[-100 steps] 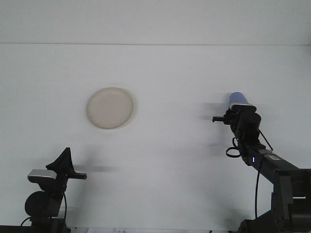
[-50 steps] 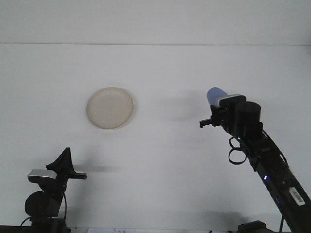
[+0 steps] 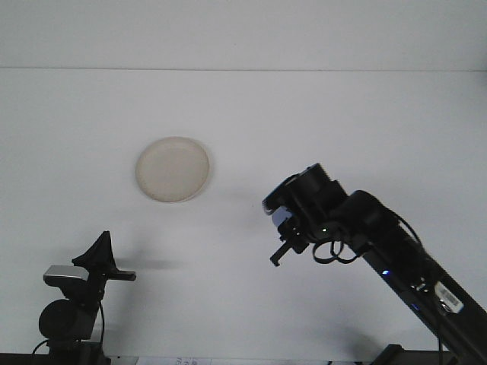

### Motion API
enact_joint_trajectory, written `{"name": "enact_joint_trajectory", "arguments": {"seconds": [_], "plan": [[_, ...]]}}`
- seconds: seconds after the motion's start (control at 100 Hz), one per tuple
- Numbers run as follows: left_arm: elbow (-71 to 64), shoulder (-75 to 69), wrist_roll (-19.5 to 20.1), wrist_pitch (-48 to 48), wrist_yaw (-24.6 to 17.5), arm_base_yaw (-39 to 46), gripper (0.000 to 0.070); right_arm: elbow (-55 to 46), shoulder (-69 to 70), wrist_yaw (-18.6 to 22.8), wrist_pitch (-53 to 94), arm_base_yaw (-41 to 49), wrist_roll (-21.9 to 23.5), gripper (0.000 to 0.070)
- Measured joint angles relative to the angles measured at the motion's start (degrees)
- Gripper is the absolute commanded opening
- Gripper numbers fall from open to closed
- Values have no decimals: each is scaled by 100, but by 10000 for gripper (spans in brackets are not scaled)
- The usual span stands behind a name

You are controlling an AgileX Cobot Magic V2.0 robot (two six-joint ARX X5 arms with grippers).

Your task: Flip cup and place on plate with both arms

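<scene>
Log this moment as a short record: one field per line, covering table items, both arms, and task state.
plate: cream, round, bare, left of centre on the white table
cup: blue, mostly hidden, held at the right pincer, off the plate
right arm: reaches in from lower right toward table centre, right of and nearer than the plate
left arm: low at lower left, left pincer away from plate and cup
task state: cup not yet on plate

Matt cream plate [image 3: 173, 169], smooth white table [image 3: 304, 114], matt black arm [image 3: 380, 243]
</scene>
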State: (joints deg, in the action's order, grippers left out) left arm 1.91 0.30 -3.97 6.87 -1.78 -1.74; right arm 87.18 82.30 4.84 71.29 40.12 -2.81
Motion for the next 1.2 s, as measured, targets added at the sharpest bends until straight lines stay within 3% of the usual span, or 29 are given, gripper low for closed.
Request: {"name": "enact_joint_trajectory", "arguments": {"seconds": [0.3, 0.73, 0.8, 0.929, 0.989, 1.199], "plan": [[0, 0, 0, 0, 0, 0, 12, -2, 1196, -42, 527, 841, -52, 0], [0, 0, 0, 0, 0, 0, 12, 7, 1845, -72, 560, 927, -282, 26], [0, 0, 0, 0, 0, 0, 12, 7, 1853, -57, 557, 929, -323, 107], [0, 0, 0, 0, 0, 0, 12, 26, 1917, -57, 562, 927, -345, 400], [0, 0, 0, 0, 0, 0, 12, 131, 1941, -57, 562, 927, -345, 502], [0, 0, 0, 0, 0, 0, 12, 820, 1943, -68, 562, 925, -413, 524]]}}
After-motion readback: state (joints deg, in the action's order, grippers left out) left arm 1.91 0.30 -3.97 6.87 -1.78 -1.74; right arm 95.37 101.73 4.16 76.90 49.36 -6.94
